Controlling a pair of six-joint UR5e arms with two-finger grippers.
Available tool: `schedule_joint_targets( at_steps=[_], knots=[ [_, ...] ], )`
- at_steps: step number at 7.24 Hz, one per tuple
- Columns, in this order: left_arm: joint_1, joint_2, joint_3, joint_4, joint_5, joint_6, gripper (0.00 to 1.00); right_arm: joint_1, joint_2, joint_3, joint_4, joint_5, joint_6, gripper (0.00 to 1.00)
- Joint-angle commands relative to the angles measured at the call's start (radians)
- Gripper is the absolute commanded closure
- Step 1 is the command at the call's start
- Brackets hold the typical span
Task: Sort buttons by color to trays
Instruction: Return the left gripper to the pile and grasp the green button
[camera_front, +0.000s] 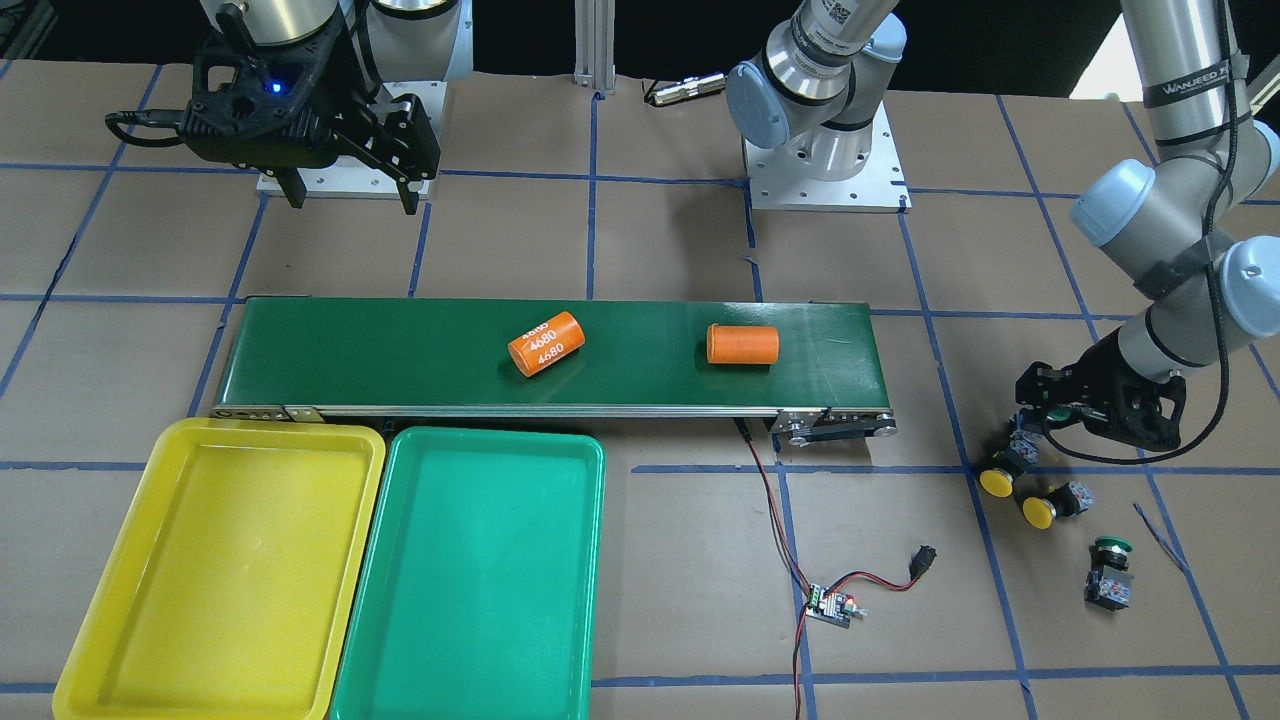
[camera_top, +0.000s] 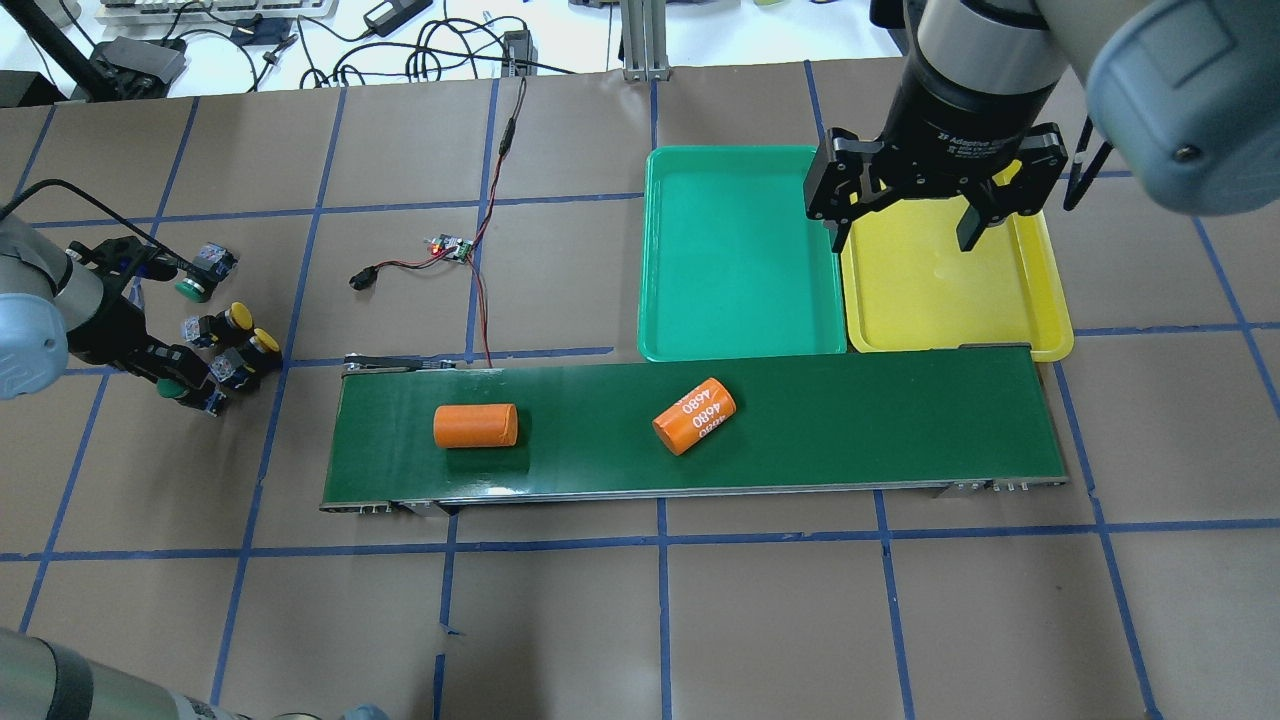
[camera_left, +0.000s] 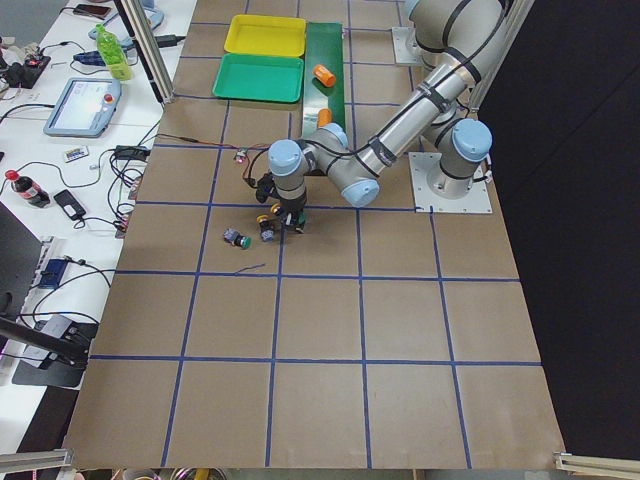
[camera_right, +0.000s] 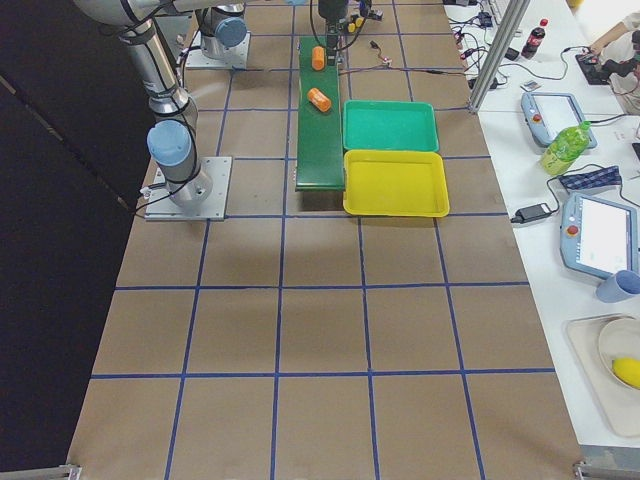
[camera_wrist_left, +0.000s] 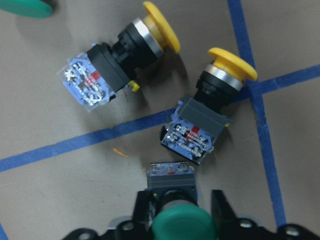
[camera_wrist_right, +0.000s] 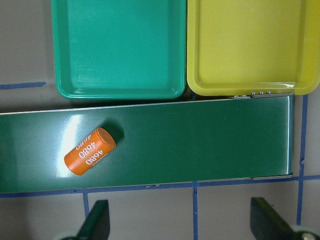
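A: Buttons (camera_front: 1040, 513): where?
B: On the left side of the table (camera_top: 600, 620). The left gripper (camera_wrist_left: 181, 210) straddled one green button (camera_wrist_left: 182, 227), grasp indeterminable; two yellow buttons (camera_wrist_left: 220, 85) crowded just ahead.
A: Right gripper (camera_top: 903, 235)?
B: Released, empty, raised on the robot side of the conveyor belt (camera_top: 800, 430).

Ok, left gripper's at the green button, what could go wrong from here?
1. The nearer yellow button lies almost against the green button that the left gripper straddles; closing or lifting could knock it.
2. A gap shows at one finger only, so the button may twist as the jaws shut.
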Motion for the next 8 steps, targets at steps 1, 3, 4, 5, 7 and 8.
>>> schedule_joint_targets(
  at_steps=[1, 3, 4, 5, 7, 8],
  knots=[
    [-0.028, 0.045, 0.042, -0.061, 0.003, -0.070, 1.00, 0.000, 0.000, 0.000, 0.000, 0.000, 0.000, 0.00],
    [-0.141, 0.121, 0.055, -0.160, -0.005, -0.248, 1.00, 0.000, 0.000, 0.000, 0.000, 0.000, 0.000, 0.00],
    [-0.207, 0.166, 0.053, -0.209, -0.008, -0.360, 1.00, 0.000, 0.000, 0.000, 0.000, 0.000, 0.000, 0.00],
    [-0.262, 0.204, 0.044, -0.243, -0.010, -0.441, 1.00, 0.002, 0.000, 0.000, 0.000, 0.000, 0.000, 0.00],
    [-0.382, 0.246, -0.006, -0.253, -0.013, -0.621, 1.00, 0.000, 0.000, 0.000, 0.000, 0.000, -0.001, 0.00],
    [-0.419, 0.247, -0.034, -0.241, -0.010, -0.664, 1.00, 0.000, 0.000, 0.000, 0.000, 0.000, 0.000, 0.00]
  ],
)
